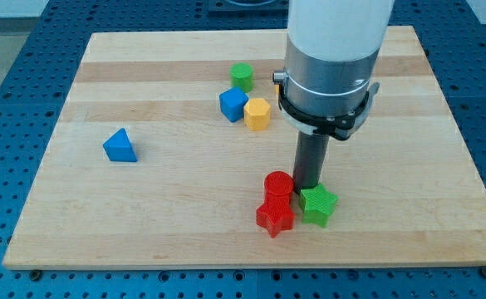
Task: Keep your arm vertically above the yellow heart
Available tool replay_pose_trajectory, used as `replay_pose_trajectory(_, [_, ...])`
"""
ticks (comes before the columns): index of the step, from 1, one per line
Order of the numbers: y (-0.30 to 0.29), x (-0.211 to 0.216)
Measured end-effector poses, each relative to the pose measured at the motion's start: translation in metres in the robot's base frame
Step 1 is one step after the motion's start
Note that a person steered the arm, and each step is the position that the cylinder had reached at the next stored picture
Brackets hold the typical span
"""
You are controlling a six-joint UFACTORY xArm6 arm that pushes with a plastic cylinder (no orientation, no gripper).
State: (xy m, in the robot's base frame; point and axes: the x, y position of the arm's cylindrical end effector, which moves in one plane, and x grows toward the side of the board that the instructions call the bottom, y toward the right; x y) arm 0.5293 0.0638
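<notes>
Arm descending from the view's top, right of centre: broad white cylinder, then a grey metal collar with a black clamp ring, then the straight dark rod dropping upright to the desk. My tip down at the board surface, tucked between the red cylinder on its left and the green star just below-right; whether touching either, cannot tell. No jaws on this end effector, just the rod, so nothing to open, close or grip.

Red star-like block directly below the red cylinder, touching it, and just beside the green star.

No yellow heart clearly identifiable; one yellow piece peeks out from behind the collar, another yellow block sits up-left of the rod, well apart from my tip, shape looking more hexagonal than heart-like. Blue cube touching its left side, green cylinder just above the pair.

Blue triangular block alone toward the view's left, well apart from everything else.
</notes>
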Motion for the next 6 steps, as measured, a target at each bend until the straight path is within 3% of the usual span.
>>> replay_pose_trajectory(1, [0.002,-0.025])
replay_pose_trajectory(3, [0.117,-0.101])
replay_pose_trajectory(4, [0.117,-0.177])
replay_pose_trajectory(5, [0.074,-0.234])
replay_pose_trajectory(6, [0.014,-0.243])
